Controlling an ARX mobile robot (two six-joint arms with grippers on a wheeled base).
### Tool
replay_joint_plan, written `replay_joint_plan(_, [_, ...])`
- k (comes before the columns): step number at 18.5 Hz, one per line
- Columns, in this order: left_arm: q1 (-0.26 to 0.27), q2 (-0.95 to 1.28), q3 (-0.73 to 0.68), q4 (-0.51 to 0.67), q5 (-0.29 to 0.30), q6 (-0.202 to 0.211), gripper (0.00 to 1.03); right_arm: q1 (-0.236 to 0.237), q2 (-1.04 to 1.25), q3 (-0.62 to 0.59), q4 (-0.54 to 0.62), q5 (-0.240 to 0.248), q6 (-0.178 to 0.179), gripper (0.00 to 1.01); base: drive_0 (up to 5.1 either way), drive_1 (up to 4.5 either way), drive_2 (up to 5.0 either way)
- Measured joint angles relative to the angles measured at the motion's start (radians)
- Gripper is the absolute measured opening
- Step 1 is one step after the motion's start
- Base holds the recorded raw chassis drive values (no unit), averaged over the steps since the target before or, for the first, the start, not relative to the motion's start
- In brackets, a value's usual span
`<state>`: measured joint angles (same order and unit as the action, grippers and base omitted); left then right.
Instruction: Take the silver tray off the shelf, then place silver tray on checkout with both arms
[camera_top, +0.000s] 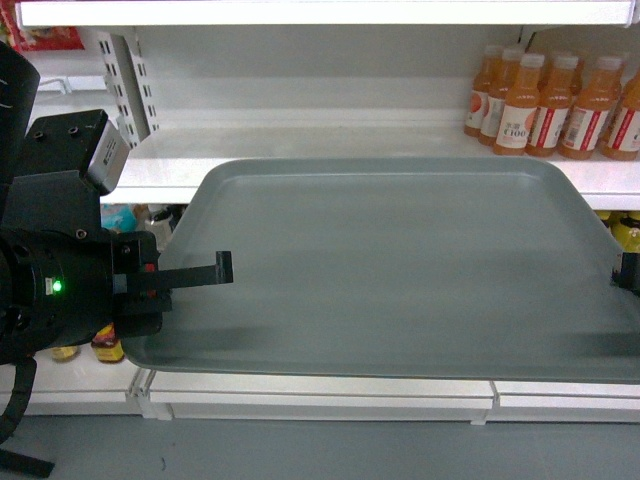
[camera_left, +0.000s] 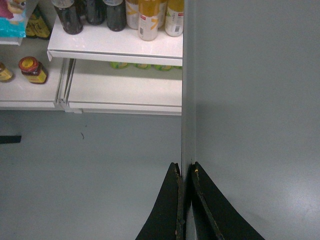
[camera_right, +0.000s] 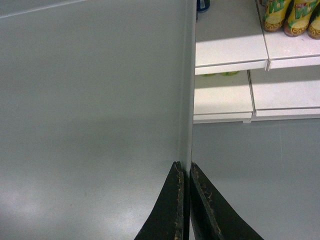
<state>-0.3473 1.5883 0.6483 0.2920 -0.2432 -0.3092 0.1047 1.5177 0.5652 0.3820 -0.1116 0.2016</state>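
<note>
The silver tray (camera_top: 400, 260) hangs level in front of the white shelf (camera_top: 160, 160), held by its two short ends. My left gripper (camera_top: 222, 270) is shut on the tray's left rim; in the left wrist view the rim (camera_left: 184, 100) runs straight into the pinched jaws of the left gripper (camera_left: 185, 167). At the frame's right edge my right gripper (camera_top: 625, 272) is shut on the right rim, and the right wrist view shows the right gripper (camera_right: 186, 165) clamping the tray (camera_right: 90, 100) the same way. The checkout is out of view.
Orange juice bottles (camera_top: 545, 100) stand on the shelf behind the tray's far right corner. Jars (camera_top: 107, 345) sit on a lower board at left. Beneath the tray are lower shelf boards (camera_left: 125, 90) with bottles (camera_left: 150, 17) and grey floor (camera_left: 90, 165).
</note>
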Motion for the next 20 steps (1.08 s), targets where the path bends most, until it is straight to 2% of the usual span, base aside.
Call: replay_joint_plan(20, [0.0,0.0,0.0,-0.003,0.0,0.001,0.03,0.0,0.0,-0.001,-0.002,-0.002,0.0,0.02,0.1,-4.08,4.3])
